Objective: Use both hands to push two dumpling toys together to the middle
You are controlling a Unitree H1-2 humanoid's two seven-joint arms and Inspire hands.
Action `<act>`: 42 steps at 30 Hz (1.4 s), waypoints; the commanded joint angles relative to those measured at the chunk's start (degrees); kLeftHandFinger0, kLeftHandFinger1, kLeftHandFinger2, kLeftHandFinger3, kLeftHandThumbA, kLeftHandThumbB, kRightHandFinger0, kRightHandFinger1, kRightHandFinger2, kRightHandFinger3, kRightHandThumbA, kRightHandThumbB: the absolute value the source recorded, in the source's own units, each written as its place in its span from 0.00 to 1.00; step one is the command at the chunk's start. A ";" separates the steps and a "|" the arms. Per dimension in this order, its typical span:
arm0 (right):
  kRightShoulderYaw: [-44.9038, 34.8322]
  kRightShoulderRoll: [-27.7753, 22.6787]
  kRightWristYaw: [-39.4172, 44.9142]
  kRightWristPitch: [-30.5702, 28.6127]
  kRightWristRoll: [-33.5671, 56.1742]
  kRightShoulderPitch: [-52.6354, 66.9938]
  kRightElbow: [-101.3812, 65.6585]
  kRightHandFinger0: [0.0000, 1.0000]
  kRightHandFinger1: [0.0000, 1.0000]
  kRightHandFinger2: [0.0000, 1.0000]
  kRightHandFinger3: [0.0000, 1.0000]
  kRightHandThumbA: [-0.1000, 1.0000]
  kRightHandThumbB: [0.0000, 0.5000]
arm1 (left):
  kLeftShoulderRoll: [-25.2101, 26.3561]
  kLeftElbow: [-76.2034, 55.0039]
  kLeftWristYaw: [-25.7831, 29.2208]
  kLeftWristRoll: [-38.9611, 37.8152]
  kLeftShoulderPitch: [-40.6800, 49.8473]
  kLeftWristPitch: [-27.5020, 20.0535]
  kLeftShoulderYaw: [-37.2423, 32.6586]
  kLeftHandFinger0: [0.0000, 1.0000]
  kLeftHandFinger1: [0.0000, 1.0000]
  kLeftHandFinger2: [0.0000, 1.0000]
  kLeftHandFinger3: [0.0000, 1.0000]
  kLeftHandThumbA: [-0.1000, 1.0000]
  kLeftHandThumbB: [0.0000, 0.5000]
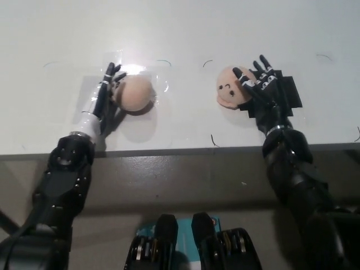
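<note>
Two peach dumpling toys lie on the white table [185, 28]. The left dumpling toy [135, 92] is plain and round, resting on a clear shiny patch. My left hand [107, 87] is open, its fingers pressed flat against that toy's left side. The right dumpling toy [229, 93] shows a small drawn face and lies just left of a black square mat [287, 93]. My black right hand [260, 85] is open with spread fingers against this toy's right side, over the mat.
The table's front edge [185, 151] runs across the picture below both hands, with a grey floor strip beneath. Thin curved pen marks [207, 62] dot the table between the toys.
</note>
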 commanded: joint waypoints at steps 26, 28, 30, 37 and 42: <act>1.69 7.99 3.50 -2.44 0.46 -1.05 -0.59 1.00 1.00 1.00 1.00 0.99 0.29 | -5.40 -1.95 3.77 1.36 -1.56 -0.59 -1.11 1.00 1.00 1.00 1.00 1.00 0.72; 1.67 8.28 3.83 -2.78 0.51 -1.12 -0.56 1.00 1.00 1.00 1.00 0.98 0.29 | -5.53 -1.64 4.02 1.61 -1.70 -0.78 -1.29 1.00 1.00 1.00 1.00 1.00 0.71; 1.99 8.62 3.44 -3.09 0.04 -1.13 -0.81 1.00 1.00 1.00 1.00 0.99 0.30 | -5.94 -1.83 4.25 1.76 -1.74 -0.53 -1.46 1.00 1.00 1.00 1.00 1.00 0.70; 1.92 9.03 4.05 -3.10 0.17 -2.11 -0.63 1.00 1.00 1.00 1.00 1.00 0.27 | -6.34 -1.30 4.69 2.87 -3.18 -0.95 -2.89 1.00 1.00 1.00 1.00 1.00 0.64; 1.99 8.79 3.10 -3.10 -0.14 -1.74 -1.09 1.00 1.00 1.00 1.00 1.00 0.30 | -6.69 -1.84 4.00 3.44 -3.04 -0.45 -4.24 1.00 1.00 1.00 1.00 1.00 0.72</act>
